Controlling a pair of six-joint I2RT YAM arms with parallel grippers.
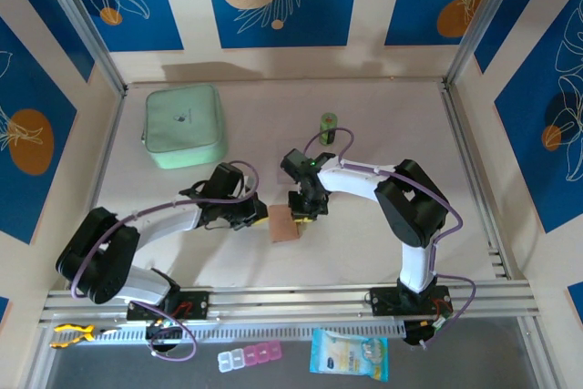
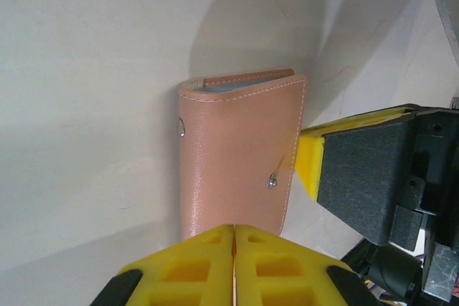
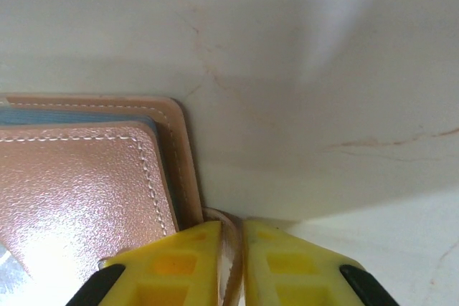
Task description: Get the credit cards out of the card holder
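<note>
The tan card holder (image 1: pixel 284 223) lies folded shut on the table between my two grippers. In the left wrist view the card holder (image 2: pixel 240 155) shows two snap studs and a thin grey-blue edge between its covers. The credit cards are hidden inside it. My left gripper (image 2: pixel 234 227) is shut at the holder's near end, its yellow fingertips pressed together with nothing visible between them. My right gripper (image 3: pixel 231 223) is closing on a tan strap (image 3: pixel 231 256) at the corner of the card holder (image 3: pixel 79 184). From above, the left gripper (image 1: pixel 258 218) and right gripper (image 1: pixel 305 216) flank the holder.
A mint-green zip case (image 1: pixel 185 125) lies at the back left and a small green bottle (image 1: pixel 328 126) stands behind the right arm. Below the front rail lie a blue packet (image 1: pixel 349 354), a pill box (image 1: pixel 249 355) and a yellow tool (image 1: pixel 73 334).
</note>
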